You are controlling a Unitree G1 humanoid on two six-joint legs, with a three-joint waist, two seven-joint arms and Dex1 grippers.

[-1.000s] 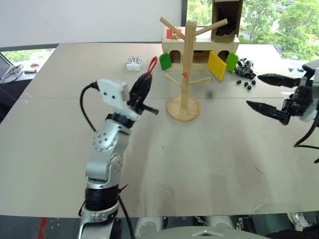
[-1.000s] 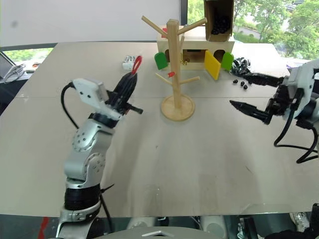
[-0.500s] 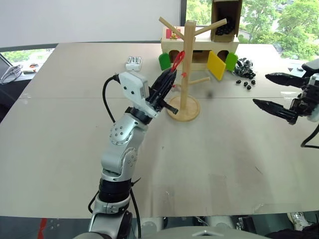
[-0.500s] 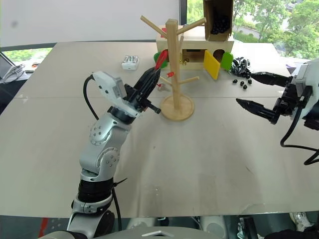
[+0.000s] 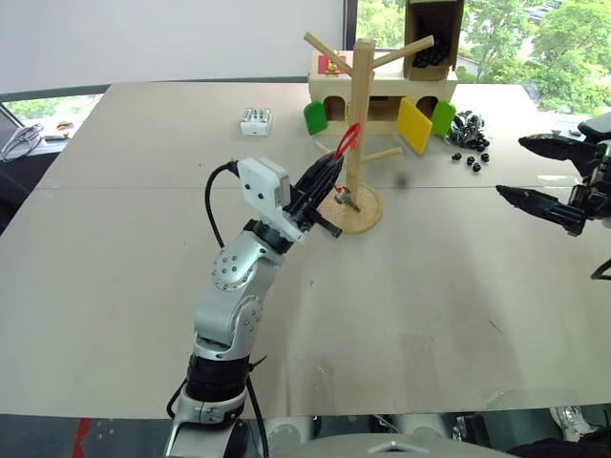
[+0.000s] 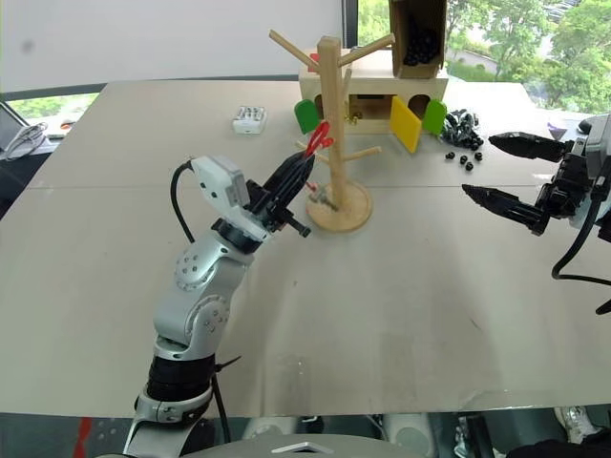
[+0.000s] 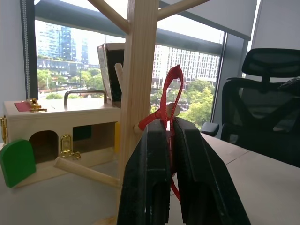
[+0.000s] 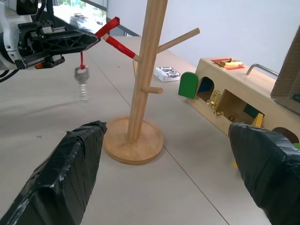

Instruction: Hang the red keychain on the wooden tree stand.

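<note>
The left gripper [image 5: 329, 167] is clamped on the thin red keychain [image 5: 349, 138], its loop beside the pale wooden tree stand [image 5: 358, 114], silver key dangling above the round base. The right gripper [image 5: 551, 176], black fingers apart, hangs well off

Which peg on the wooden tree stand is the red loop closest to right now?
The low peg on the wooden tree stand, facing the left gripper: the red keychain reaches its tip. The others stand clear.
</note>
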